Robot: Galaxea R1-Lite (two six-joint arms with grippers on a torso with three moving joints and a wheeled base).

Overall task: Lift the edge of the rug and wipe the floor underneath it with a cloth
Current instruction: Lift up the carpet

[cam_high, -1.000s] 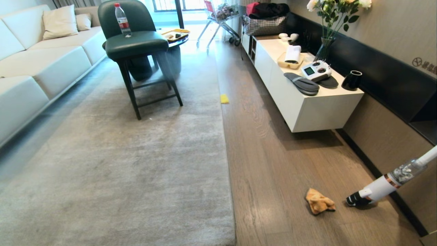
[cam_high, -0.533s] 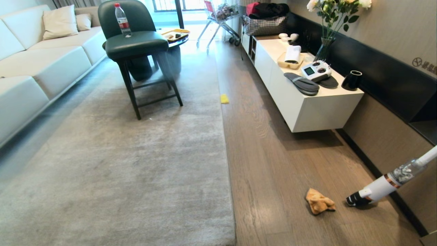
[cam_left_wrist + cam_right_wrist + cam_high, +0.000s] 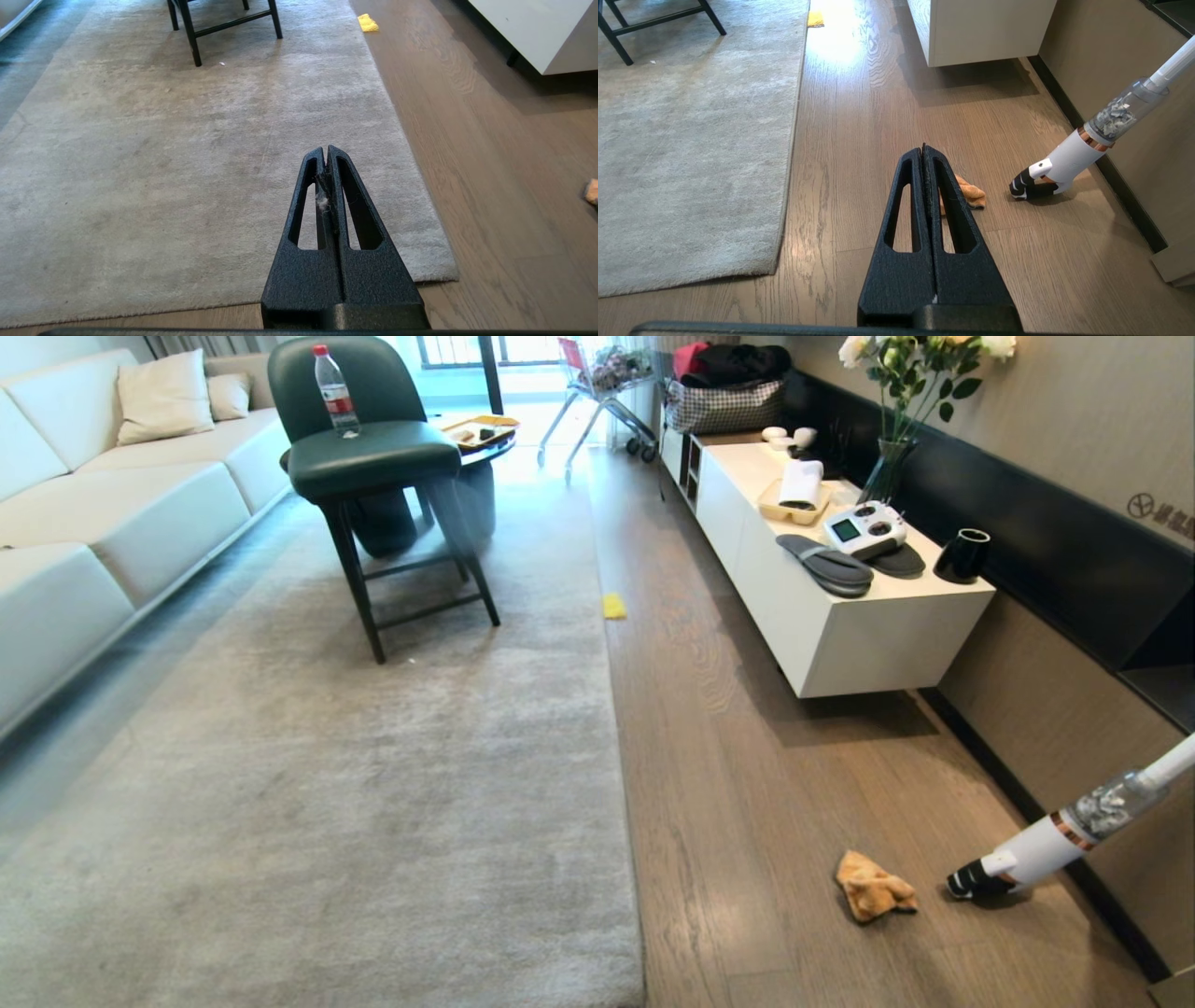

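Orange cloth (image 3: pixel 971 193) lies crumpled beside the vacuum (image 3: pixel 1069 163), so the right gripper (image 3: pixel 923 148), fingers pressed together and empty, may bump it.

We see the rug (image 3: pixel 327 775), pale grey and short-piled with mottled shading, lying flat with its long right edge straight against bare planks. The floor (image 3: pixel 747 784) is grey-brown wood with dark wavy grain. The cloth (image 3: pixel 873 887), a crumpled orange-yellow rag, lies on it well apart from the rug.
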